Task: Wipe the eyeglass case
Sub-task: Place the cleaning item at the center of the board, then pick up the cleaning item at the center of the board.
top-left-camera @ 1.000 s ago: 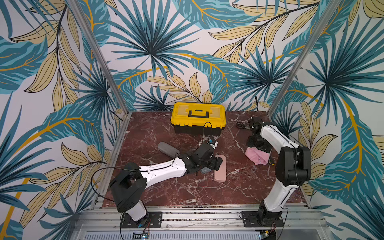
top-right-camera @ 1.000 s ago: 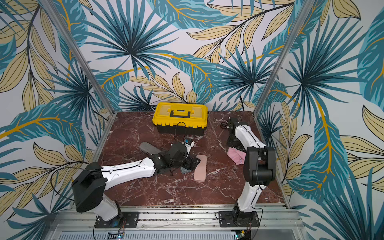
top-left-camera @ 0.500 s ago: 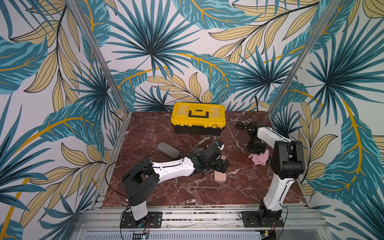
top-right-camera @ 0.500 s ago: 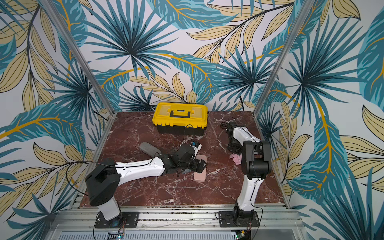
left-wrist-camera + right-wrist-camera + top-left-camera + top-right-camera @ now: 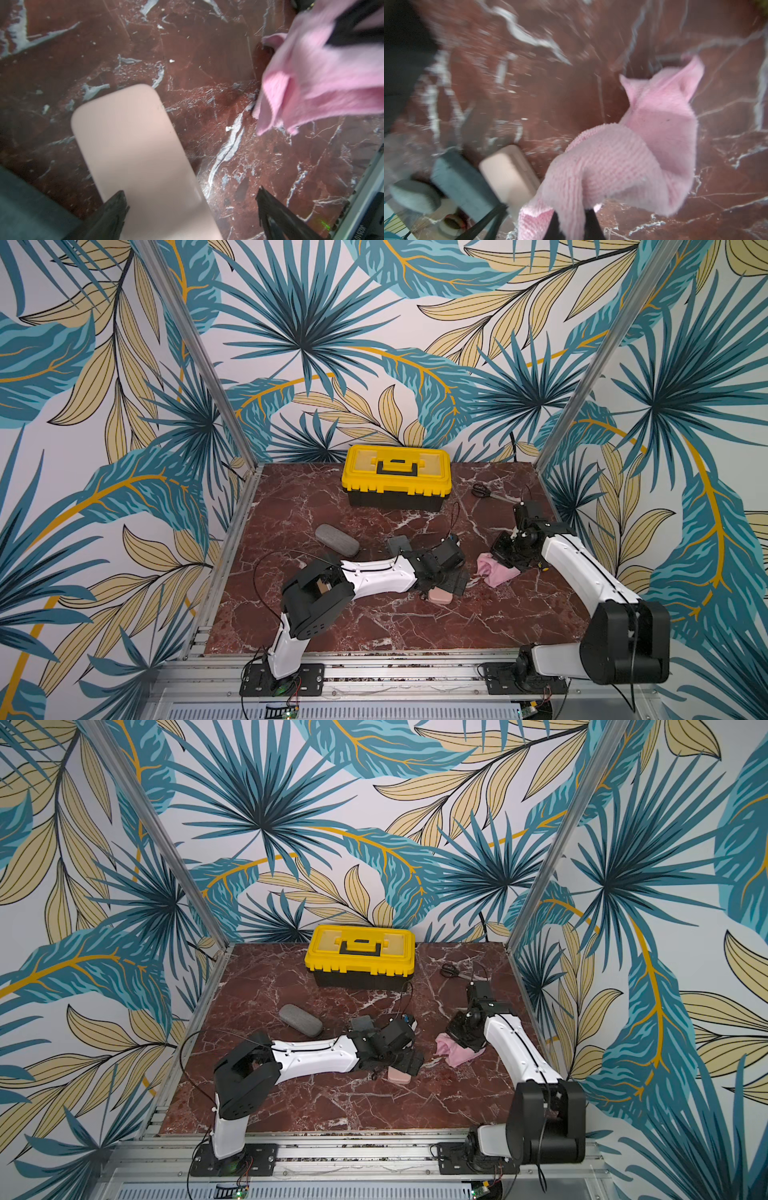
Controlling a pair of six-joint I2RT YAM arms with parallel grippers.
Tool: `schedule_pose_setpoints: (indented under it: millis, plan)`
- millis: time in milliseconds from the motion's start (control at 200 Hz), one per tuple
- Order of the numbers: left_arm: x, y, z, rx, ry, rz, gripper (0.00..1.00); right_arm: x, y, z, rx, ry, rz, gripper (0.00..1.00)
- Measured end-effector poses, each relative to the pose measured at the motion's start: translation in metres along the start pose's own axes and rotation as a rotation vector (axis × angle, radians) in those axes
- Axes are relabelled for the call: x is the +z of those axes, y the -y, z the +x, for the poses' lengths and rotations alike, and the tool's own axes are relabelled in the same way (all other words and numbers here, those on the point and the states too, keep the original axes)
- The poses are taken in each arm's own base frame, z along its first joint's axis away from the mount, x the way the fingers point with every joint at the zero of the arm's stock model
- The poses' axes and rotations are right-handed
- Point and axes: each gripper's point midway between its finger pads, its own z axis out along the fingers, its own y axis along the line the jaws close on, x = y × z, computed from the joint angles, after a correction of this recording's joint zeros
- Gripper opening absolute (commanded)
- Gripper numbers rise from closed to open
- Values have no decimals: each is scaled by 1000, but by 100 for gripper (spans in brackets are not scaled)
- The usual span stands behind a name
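The eyeglass case [image 5: 137,158] is a flat, pale pink case with rounded corners, lying on the red marble table. In both top views only its near end [image 5: 439,596] [image 5: 398,1075] shows past my left arm. My left gripper [image 5: 191,200] [image 5: 452,583] hovers over it, open, with the case beside one fingertip [image 5: 117,204]. My right gripper [image 5: 574,221] [image 5: 505,551] is shut on a pink ribbed cloth [image 5: 629,158] [image 5: 495,571], which hangs just right of the case without touching it.
A grey oval case [image 5: 336,540] lies left of centre, with a dark flat piece [image 5: 398,544] near it. A yellow toolbox [image 5: 396,477] stands at the back and black scissors [image 5: 482,490] lie at the back right. A dark grey block [image 5: 460,182] lies alongside the pink case.
My right gripper shut on the pink cloth and brought it a little left, towards the case. My left gripper opened wider and shifted right over the case.
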Motion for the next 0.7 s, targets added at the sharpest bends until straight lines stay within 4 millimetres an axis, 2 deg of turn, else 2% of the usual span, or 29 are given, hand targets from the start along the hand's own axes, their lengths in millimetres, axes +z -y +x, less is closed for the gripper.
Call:
schedule_pose_setpoints:
  millis: [95,115,155,180,285,371,466,571,696]
  plan:
    - [2,1,1,5,-7,-24,100,9,26,2,65,-40,77,19]
    - [2,1,1,6,-8,-30,100,8,30,2,76,-40,93,26]
    - [3,0,1,8,-9,-44,100,6,37,3,90,-36,120,49]
    - [3,-2,1,8,-10,-52,100,5,41,3,96,-36,137,59]
    - [4,-2,1,14,-4,-65,98,1,55,7,97,-47,217,82]
    - [5,-2,1,17,-3,-70,96,-2,67,3,81,-30,295,94]
    - [8,-2,-1,26,-2,-74,95,-4,78,-3,57,-13,370,96]
    - [12,0,-4,35,4,-74,94,8,88,-3,37,-45,441,95]
    - [17,3,-8,51,12,-69,95,31,95,-4,26,-112,491,83]
